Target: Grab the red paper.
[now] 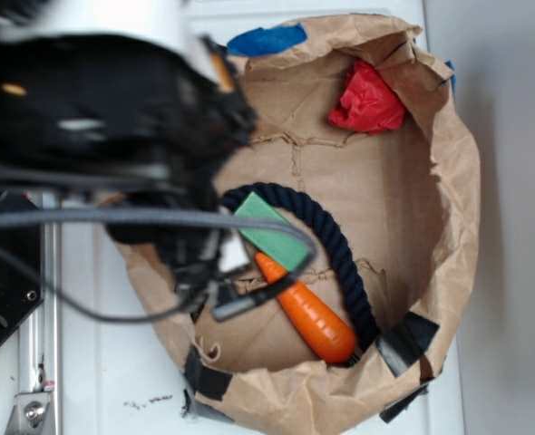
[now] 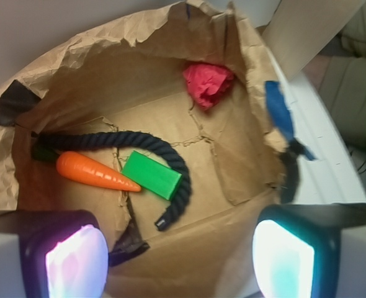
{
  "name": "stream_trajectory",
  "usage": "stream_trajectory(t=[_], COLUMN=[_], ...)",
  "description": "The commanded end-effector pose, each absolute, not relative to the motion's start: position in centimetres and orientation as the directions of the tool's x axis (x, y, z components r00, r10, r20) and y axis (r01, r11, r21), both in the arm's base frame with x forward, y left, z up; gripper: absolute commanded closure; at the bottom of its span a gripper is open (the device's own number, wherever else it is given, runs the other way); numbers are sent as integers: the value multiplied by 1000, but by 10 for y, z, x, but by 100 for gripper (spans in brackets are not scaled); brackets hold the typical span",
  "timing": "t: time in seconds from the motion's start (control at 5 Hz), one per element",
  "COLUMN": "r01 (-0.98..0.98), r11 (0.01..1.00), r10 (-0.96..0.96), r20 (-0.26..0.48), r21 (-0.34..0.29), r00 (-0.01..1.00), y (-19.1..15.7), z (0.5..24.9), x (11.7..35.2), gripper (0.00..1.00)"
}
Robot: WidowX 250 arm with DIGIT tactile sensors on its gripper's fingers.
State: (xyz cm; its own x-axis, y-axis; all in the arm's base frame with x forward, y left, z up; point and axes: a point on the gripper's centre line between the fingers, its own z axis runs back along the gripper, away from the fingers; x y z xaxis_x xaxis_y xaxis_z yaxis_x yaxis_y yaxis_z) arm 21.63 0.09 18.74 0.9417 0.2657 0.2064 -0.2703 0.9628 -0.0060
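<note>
The red paper (image 1: 368,100) is a crumpled red wad in the far corner of the brown paper bag tray (image 1: 453,181). It also shows in the wrist view (image 2: 208,82), near the far wall. My gripper (image 2: 180,257) is open and empty, with its two glowing pads (image 2: 75,261) wide apart at the bottom of the wrist view, over the near wall of the bag and well short of the red paper. In the exterior view the blurred black arm (image 1: 104,127) hangs over the bag's left side.
An orange plastic carrot (image 2: 93,172), a green block (image 2: 151,174) and a dark blue rope (image 2: 139,146) lie on the bag floor between my gripper and the red paper. Blue tape (image 2: 277,108) marks the right wall. The bag walls stand up all around.
</note>
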Motion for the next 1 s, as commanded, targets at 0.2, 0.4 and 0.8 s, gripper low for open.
stream_trajectory(t=[0.2,0.4,0.8], r01=[-274,-297,-322], r11=[962,954,946], r10=[270,273,302], r20=[246,275,303], r21=[-19,48,20], r00=[931,922,904], y=[2,4,12], z=[199,170,145], x=[221,227,249], gripper=[0,0,0])
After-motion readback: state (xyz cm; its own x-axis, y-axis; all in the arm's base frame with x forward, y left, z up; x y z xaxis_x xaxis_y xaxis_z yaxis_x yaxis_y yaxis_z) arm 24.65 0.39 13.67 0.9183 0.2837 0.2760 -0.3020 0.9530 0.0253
